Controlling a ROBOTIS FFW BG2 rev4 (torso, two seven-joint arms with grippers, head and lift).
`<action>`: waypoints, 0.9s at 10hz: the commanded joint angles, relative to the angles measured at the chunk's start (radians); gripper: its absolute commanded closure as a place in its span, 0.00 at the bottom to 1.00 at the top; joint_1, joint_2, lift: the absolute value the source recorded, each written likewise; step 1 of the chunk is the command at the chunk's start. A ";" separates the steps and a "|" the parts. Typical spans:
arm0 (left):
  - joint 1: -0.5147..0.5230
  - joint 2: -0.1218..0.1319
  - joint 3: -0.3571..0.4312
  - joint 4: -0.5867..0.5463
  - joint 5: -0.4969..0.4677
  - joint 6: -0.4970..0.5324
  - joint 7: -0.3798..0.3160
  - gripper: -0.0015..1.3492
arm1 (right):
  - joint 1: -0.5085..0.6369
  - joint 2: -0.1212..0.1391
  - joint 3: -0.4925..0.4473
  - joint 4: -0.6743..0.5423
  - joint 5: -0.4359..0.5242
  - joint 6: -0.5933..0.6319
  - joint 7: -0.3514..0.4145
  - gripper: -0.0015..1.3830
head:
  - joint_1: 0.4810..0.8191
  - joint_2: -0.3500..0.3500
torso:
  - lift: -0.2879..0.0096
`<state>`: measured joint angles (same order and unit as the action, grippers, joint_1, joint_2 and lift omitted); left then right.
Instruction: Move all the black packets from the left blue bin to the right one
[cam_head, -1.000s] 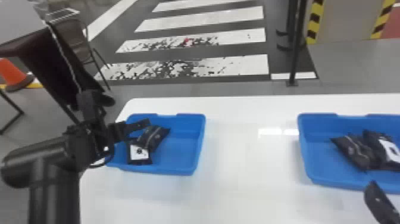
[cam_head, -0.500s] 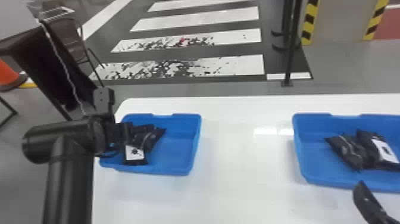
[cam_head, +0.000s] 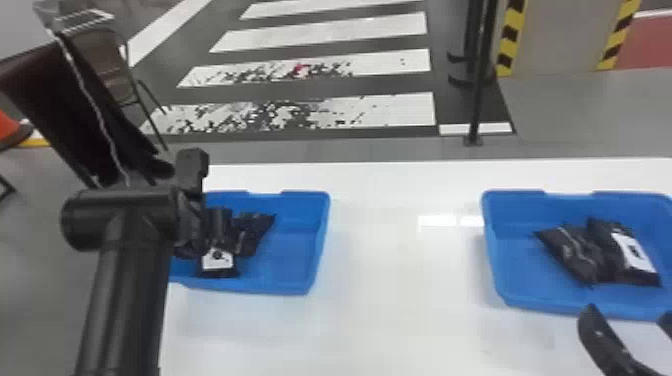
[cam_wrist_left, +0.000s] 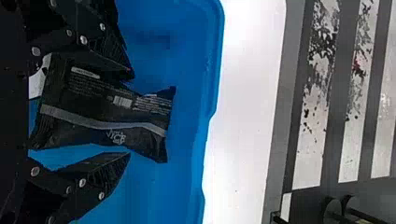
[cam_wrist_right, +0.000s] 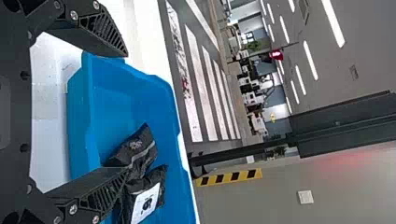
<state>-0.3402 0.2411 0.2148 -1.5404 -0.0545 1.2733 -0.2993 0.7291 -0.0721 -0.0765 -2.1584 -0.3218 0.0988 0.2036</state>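
Your left gripper (cam_head: 216, 232) is over the left blue bin (cam_head: 321, 240), its fingers spread wide on either side of a black packet with a grey stripe (cam_wrist_left: 102, 109). It has hold of nothing: in the left wrist view there is a gap between one finger and the packet, while the other finger overlaps the packet's edge, and you cannot tell whether that one touches. This packet lies flat in the bin, next to a black packet with a white label (cam_head: 217, 260), which you see partly covered in the left wrist view.

Your right gripper (cam_head: 628, 312) is parked at the near side of the right blue bin (cam_head: 492, 250), fingers wide apart and empty. Inside that bin are two more black packets, lying against each other: a striped one (cam_head: 572, 252) on the left in the head view, and one with a white label (cam_head: 635, 255) on the right.

Both bins sit on the white counter (cam_head: 400, 260), well apart. Beyond it you have white stripes (cam_head: 350, 27) on the dark floor and, at the left, an orange cone (cam_head: 10, 125).
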 joint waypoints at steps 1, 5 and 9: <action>-0.003 -0.002 0.003 0.003 -0.019 0.030 0.002 0.56 | 0.000 0.000 0.001 0.005 -0.011 0.004 0.000 0.12 | 0.63 0.82 | 0.50; -0.018 -0.008 -0.007 0.076 -0.131 0.000 -0.014 0.92 | 0.000 -0.002 -0.001 0.015 -0.031 0.012 0.004 0.13 | 0.63 0.86 | 0.50; 0.159 -0.006 0.050 -0.248 0.066 -0.046 -0.073 0.90 | 0.000 -0.006 -0.001 -0.005 -0.043 0.021 0.008 0.13 | 0.63 0.85 | 0.50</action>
<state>-0.2188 0.2355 0.2609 -1.7190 -0.0284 1.2318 -0.3737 0.7294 -0.0768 -0.0778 -2.1602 -0.3614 0.1177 0.2117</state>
